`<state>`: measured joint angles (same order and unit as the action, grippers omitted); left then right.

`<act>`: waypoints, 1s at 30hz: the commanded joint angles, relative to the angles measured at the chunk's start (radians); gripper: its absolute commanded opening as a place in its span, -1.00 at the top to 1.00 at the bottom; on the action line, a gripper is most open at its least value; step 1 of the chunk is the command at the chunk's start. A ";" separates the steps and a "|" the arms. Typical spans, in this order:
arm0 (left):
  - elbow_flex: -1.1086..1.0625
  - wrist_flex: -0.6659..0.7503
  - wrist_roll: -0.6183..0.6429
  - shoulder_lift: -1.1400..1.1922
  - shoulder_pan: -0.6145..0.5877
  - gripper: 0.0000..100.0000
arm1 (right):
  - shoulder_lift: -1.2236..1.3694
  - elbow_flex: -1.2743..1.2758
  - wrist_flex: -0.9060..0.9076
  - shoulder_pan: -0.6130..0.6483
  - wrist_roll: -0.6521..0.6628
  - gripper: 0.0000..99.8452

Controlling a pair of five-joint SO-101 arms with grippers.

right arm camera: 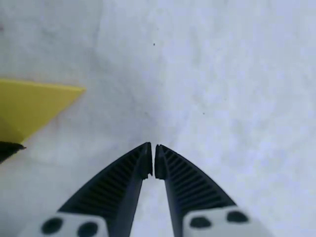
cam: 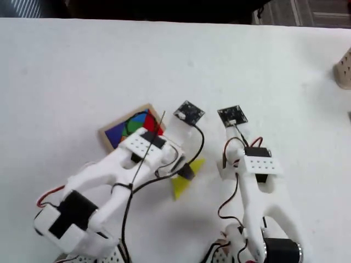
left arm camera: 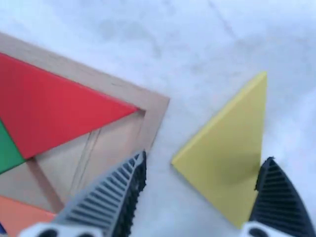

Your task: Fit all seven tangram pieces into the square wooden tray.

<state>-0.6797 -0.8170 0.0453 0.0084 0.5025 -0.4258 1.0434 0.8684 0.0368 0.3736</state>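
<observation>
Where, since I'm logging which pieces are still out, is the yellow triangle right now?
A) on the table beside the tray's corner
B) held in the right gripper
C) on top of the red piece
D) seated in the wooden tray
A: the yellow triangle lies on the table just outside the wooden tray corner, with the open left gripper over it.

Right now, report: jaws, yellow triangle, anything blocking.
Left gripper jaws open over flat yellow triangular piece beside square wooden tray. Right gripper jaws shut, empty. Tray corner beneath one jaw.
</observation>
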 commanded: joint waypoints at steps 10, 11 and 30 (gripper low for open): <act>0.146 -0.155 0.029 0.110 0.036 0.30 | -0.001 -0.048 0.005 -0.007 0.017 0.96; 0.130 -0.155 0.029 0.096 0.051 0.30 | -0.001 -0.048 0.005 -0.007 0.017 0.96; 0.103 -0.054 0.028 0.068 0.024 0.30 | -0.001 -0.048 0.005 -0.007 0.017 0.96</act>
<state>-0.5861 -0.9076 0.0667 0.1082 0.5424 -0.4258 1.0434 0.8684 0.0368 0.3798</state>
